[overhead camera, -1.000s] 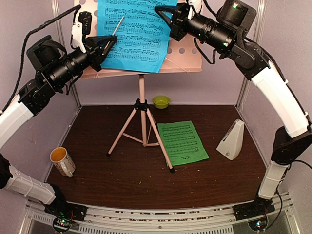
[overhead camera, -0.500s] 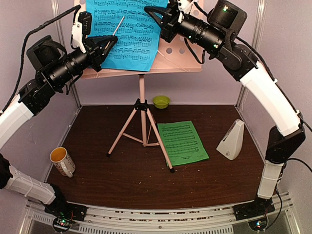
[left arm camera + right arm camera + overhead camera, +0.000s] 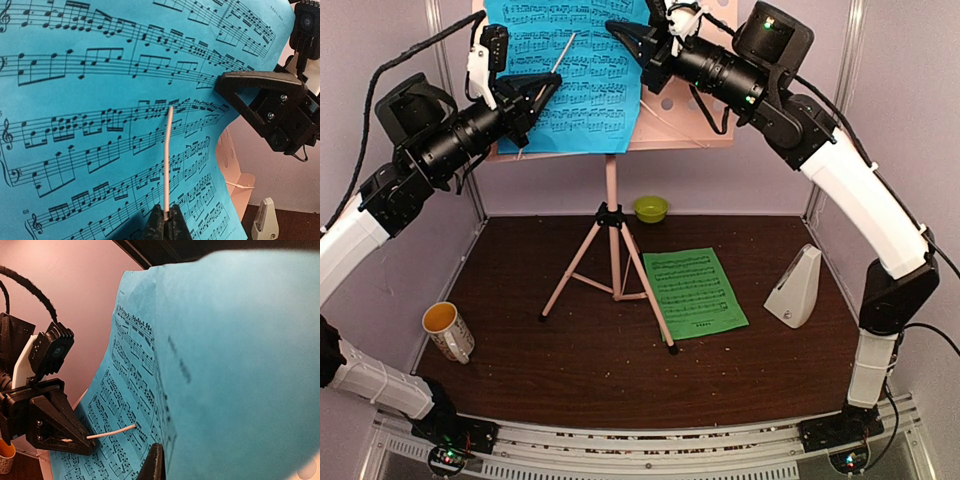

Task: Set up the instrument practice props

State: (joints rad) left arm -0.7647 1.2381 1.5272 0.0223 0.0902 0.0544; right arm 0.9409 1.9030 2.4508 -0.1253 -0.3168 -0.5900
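- The left arm reaches up from the left side and slants toward the top of the pink music stand (image 3: 688, 126). The left hand (image 3: 548, 85) points up and to the right at the stand's desk.
- The left hand is clenched on the middle of a thin pink wire (image 3: 168, 150). The wire rises from between its fingertips and lies across the front of the blue music sheet (image 3: 585, 90).
- The right arm arches high from the right side and bends over, so the right hand (image 3: 620, 35) points left along the upper part of the desk.
- The right hand is pinched on the blue music sheet's right edge. One black finger lies flat on the printed face.
- The blue music sheet stands against the desk between the two hands, and its right side bows forward.
- The green music sheet (image 3: 695, 292) lies flat on the counter (image 3: 570, 360), just right of the tripod legs and well below both hands.
- The white metronome (image 3: 797, 288) stands upright to the right of the green music sheet.
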